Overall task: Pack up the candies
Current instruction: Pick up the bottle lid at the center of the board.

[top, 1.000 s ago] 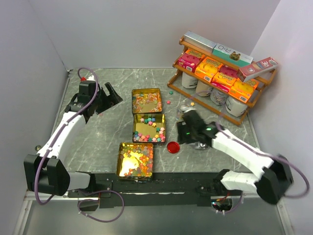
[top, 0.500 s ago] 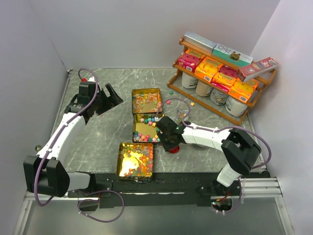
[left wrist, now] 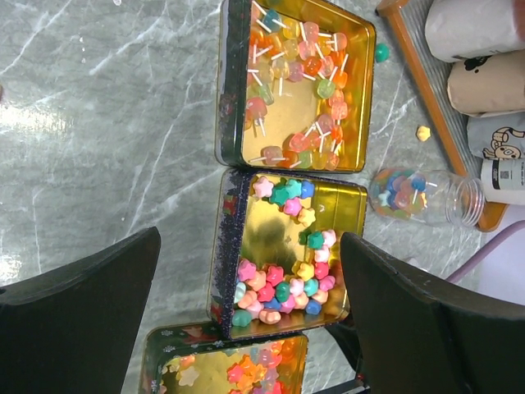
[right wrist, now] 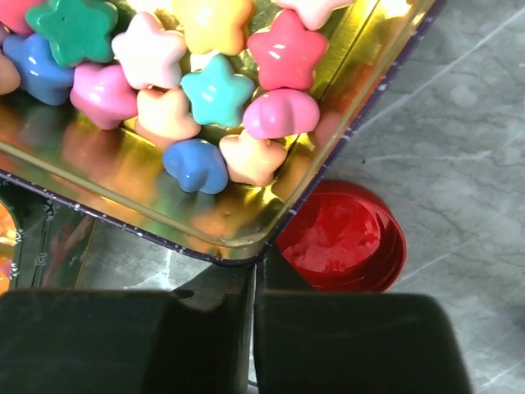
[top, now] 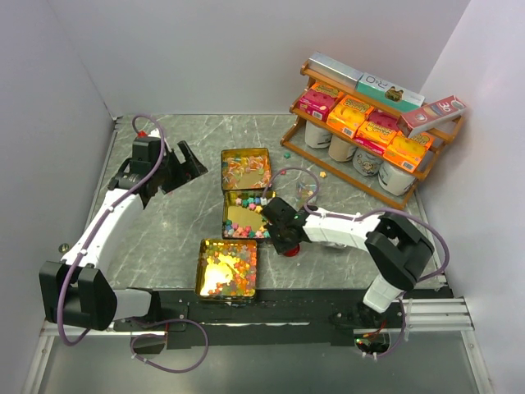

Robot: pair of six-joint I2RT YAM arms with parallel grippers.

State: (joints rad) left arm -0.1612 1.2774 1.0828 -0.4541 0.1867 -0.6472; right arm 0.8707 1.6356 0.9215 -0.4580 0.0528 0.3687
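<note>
Top external: grey marbled desk (top: 180, 230), white walls (top: 246, 49), wooden shelf (top: 361, 184) far right. Candies (top: 246, 227) lie in three gold tins (top: 225, 215) in a row mid-desk. Left end effector (left wrist: 250, 246) spread, empty. Right end effector (right wrist: 254, 279) pressed together at the middle tin's corner, beside red lid (right wrist: 344, 238).

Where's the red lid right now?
Right wrist view: the red lid sits on the marble just outside the star-candy tin's corner, right of centre, by the right gripper.

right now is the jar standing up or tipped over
Standing up: the jar stands upright beside the middle tin, mouth uncapped, candies sitting at its closed end.
</note>
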